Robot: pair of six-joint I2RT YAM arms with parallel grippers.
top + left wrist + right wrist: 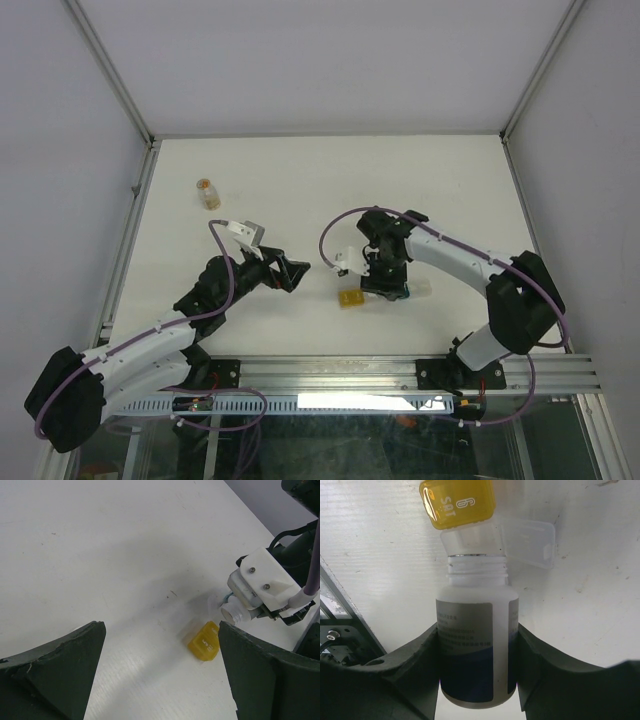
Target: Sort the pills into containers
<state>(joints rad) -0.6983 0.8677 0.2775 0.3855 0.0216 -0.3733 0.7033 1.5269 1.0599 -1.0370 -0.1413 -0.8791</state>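
The container strip lies on the table under my right gripper (385, 276). Its yellow end compartment (350, 298) shows, marked SAT in the right wrist view (457, 502), with a teal part (405, 295) on the other side. My right gripper (477, 630) is shut on an uncapped white bottle with a blue label (475, 640). The bottle's mouth points at an open clear compartment (470, 540) beside the yellow one, whose clear lid (527, 542) is flipped aside. My left gripper (295, 272) is open and empty to the left of the strip. No pills show.
A small amber bottle (207, 192) stands at the far left of the white table (330, 190). In the left wrist view the yellow compartment (204, 641) lies just inside my right-hand finger (260, 675), with the right arm's white camera block (262, 577) above it.
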